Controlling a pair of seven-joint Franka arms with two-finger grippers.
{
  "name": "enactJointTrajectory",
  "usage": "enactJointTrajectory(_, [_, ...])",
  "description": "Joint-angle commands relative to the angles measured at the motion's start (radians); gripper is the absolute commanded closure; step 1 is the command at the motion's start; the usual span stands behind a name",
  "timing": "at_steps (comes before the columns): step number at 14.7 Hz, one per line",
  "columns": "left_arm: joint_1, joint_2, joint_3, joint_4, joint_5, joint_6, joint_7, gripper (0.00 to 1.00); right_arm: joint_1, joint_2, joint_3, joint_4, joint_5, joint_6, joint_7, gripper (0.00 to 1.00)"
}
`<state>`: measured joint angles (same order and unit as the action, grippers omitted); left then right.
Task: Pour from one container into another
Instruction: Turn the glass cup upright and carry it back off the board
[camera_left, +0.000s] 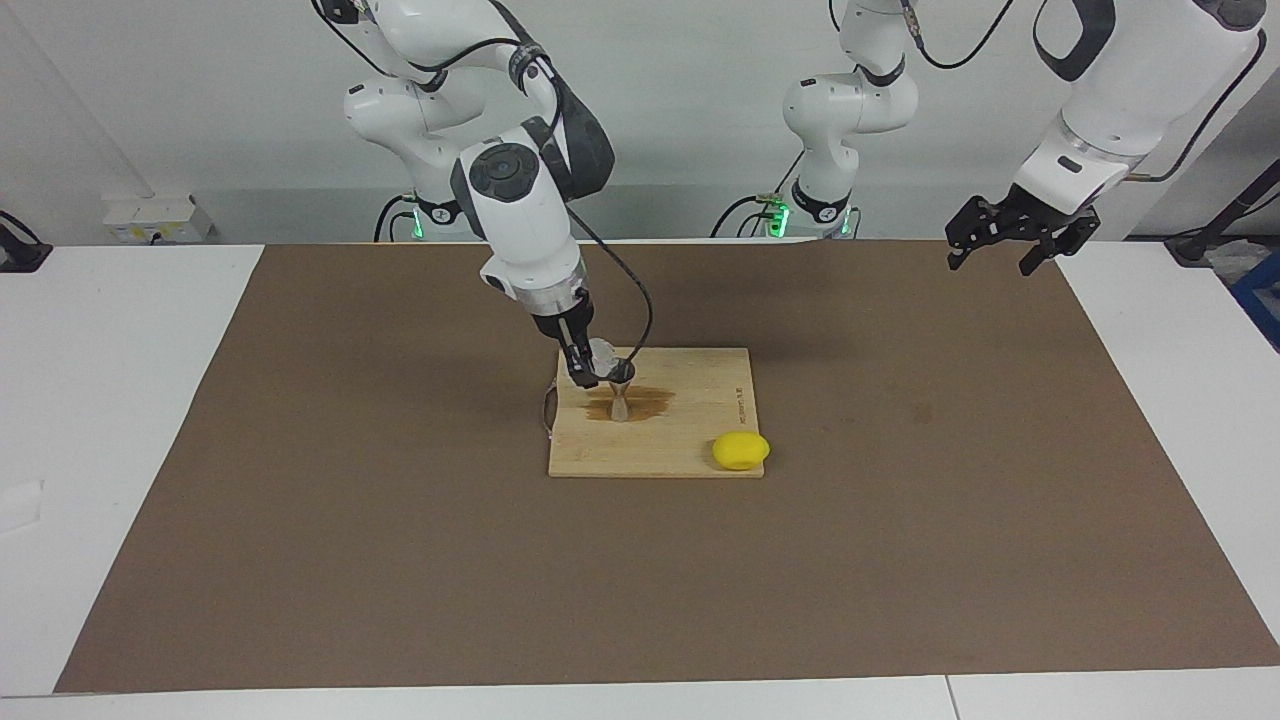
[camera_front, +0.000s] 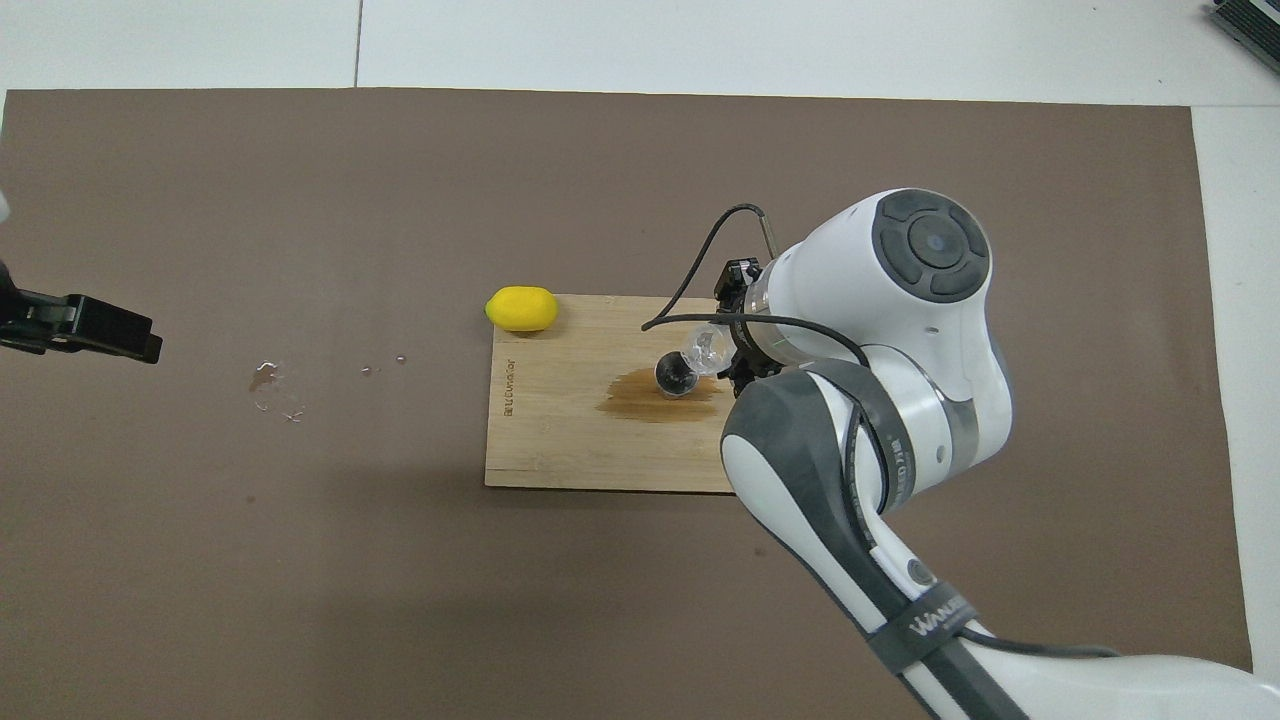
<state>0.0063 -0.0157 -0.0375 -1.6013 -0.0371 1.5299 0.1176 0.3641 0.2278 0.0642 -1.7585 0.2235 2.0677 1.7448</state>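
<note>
The silvery hourglass jigger (camera_left: 621, 392) stands upright on a wet brown stain on the wooden board (camera_left: 690, 440); from above its dark mouth shows (camera_front: 674, 375). My right gripper (camera_left: 590, 368) is shut on the small clear cup (camera_left: 603, 354) and holds it tilted, mouth toward the jigger's rim, just above it. In the overhead view the cup (camera_front: 706, 349) lies beside the jigger's mouth, with the right gripper (camera_front: 738, 345) at it. My left gripper (camera_left: 1010, 243) hangs in the air over the mat's edge at the left arm's end, empty; it also shows in the overhead view (camera_front: 85, 326).
A yellow lemon (camera_left: 741, 450) lies at the board's corner farthest from the robots, toward the left arm's end. A few drops of liquid (camera_front: 272, 385) lie on the brown mat (camera_left: 400, 560) toward the left arm's end. A cable loops over the board.
</note>
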Motion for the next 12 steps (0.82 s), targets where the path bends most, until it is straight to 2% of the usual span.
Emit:
enactJointTrajectory(1, [-0.012, -0.033, 0.007, -0.043, 0.02, 0.033, -0.016, 0.0, -0.066, -0.004, 0.006, -0.01, 0.152, -0.017, -0.123, 1.0])
enactJointTrajectory(5, [-0.009, -0.035, 0.007, -0.048, 0.02, 0.039, -0.016, 0.0, -0.128, -0.015, 0.006, -0.056, 0.247, -0.012, -0.198, 1.0])
enactJointTrajectory(12, [-0.008, -0.035, 0.008, -0.048, 0.022, 0.041, -0.062, 0.0, -0.381, -0.013, 0.006, -0.205, 0.523, -0.018, -0.543, 1.0])
